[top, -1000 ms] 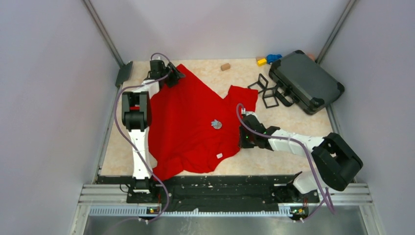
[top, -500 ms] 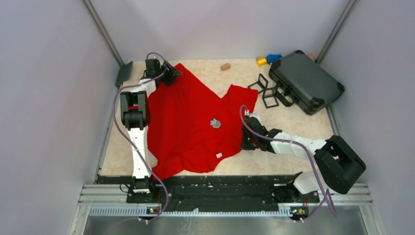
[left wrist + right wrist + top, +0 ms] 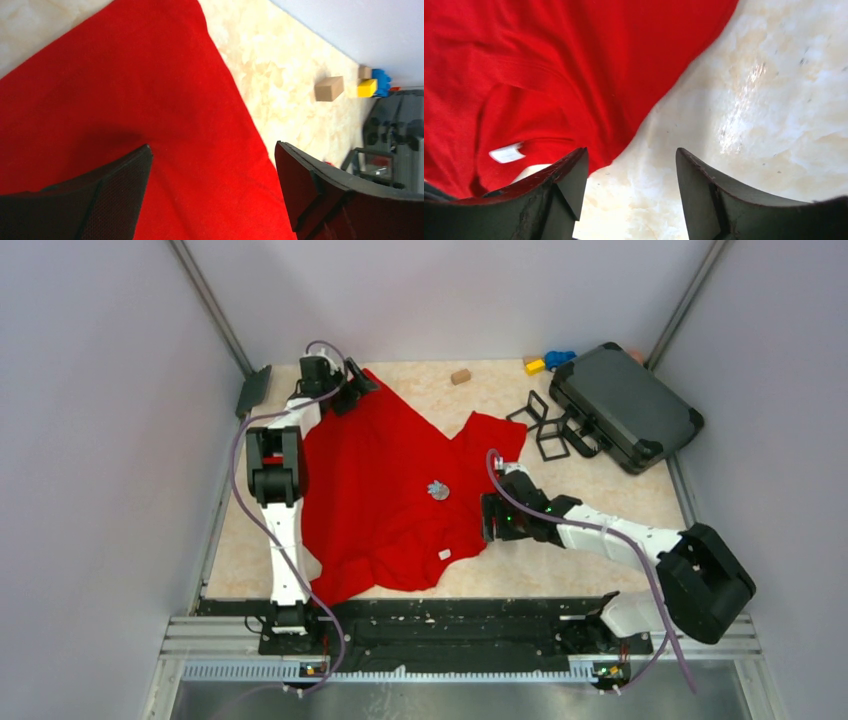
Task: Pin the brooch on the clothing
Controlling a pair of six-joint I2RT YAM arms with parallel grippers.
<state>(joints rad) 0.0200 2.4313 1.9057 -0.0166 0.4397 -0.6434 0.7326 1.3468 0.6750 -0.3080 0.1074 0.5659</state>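
The red clothing point(image 3: 385, 480) lies spread across the left half of the table, its small white tag point(image 3: 443, 554) near the front edge. The silvery brooch point(image 3: 438, 489) rests on the fabric near the middle. At the garment's far left corner my left gripper point(image 3: 357, 390) hovers open. In its wrist view the left gripper point(image 3: 212, 147) has only flat clothing point(image 3: 150, 100) between its fingers. My right gripper point(image 3: 486, 519) is open at the garment's right edge. Its wrist view shows the right gripper point(image 3: 631, 150) over bare table beside the clothing point(image 3: 574, 55) and tag point(image 3: 506, 153).
A black case point(image 3: 625, 405) stands at the back right, with black wire frames point(image 3: 545, 432) beside it. A tan block point(image 3: 460, 376), a yellow block point(image 3: 535, 366) and a blue piece point(image 3: 560, 357) lie along the back edge. A dark plate point(image 3: 253, 390) leans at the left corner.
Both grippers have opened. The right one was shut and has risen a little at the garment's edge. The left one has widened in place.
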